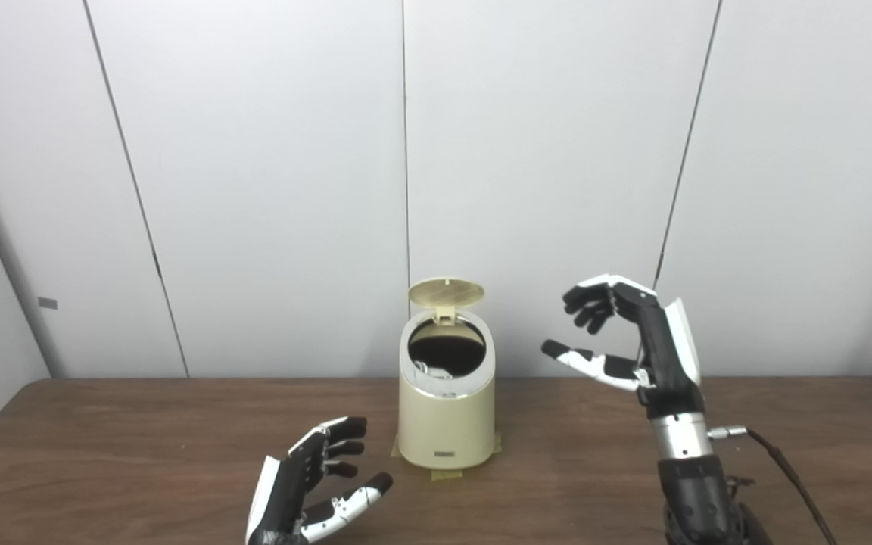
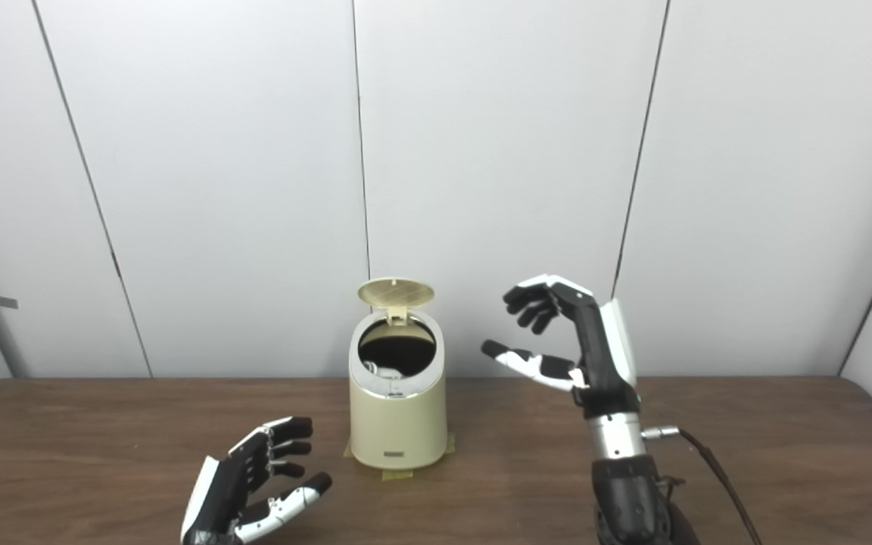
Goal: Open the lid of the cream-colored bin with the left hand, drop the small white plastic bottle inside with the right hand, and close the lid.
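Left eye view, nearest first: the left robot hand (image 1: 315, 484) rests low over the table (image 1: 103, 454), fingers spread, empty; beyond it stands the bin (image 1: 447, 424), lid (image 1: 446, 292) tipped up; a white shape inside looks like the bottle (image 1: 430, 371); the light hinged lid likely shuts by pressing its top; the right robot hand (image 1: 618, 333) hangs released beside it.

wall (image 1: 269, 189): pale grey panels, dark vertical seams | table (image 1: 141, 454): dark brown wood grain; light: even
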